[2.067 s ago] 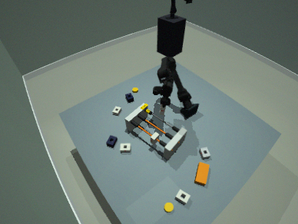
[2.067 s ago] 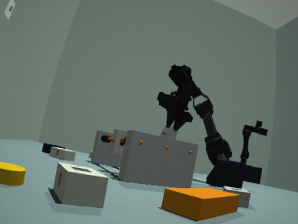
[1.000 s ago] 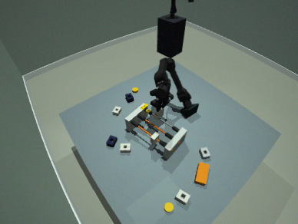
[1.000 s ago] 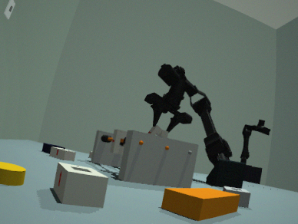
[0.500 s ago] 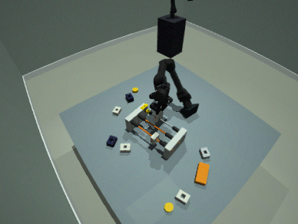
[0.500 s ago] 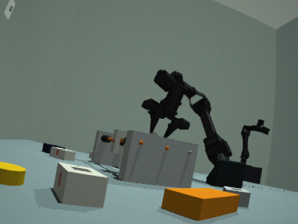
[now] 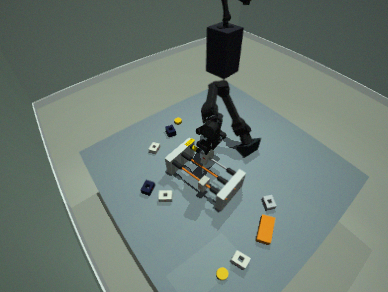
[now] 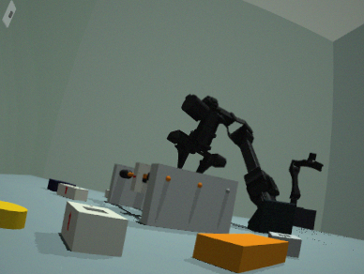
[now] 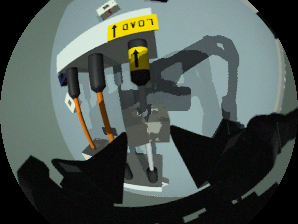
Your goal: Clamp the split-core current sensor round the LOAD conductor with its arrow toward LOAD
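While the gripper [image 9: 149, 163] sat half-closed on the grey sensor [image 9: 148, 123] at frame centre, you had it over the conductor [image 9: 139, 72] under the LOAD marker [image 9: 135, 27], upper centre, so squeezing should latch it. Arrow direction unreadable.

A: Lighting, top view: soft, even, moderately dim. Blue mat [image 7: 310, 165] reads brighter than the dark surround. Shadows fall toward the lower left of the conductor fixture [image 7: 176, 156] and off the arm [image 7: 235, 122].

B: Exterior view: flat grey-green walls, no glare. Arm nearly a black silhouette, little surface detail. Orange block [image 8: 239, 251] and white block [image 8: 94, 227] cast faint shadows; edges soft, low resolution.

A: Wrist view: circular fisheye, strong bending at the rim, black outside the circle. Foreground parts black and featureless. LOAD marker [image 9: 136, 27] legible, though upside down.
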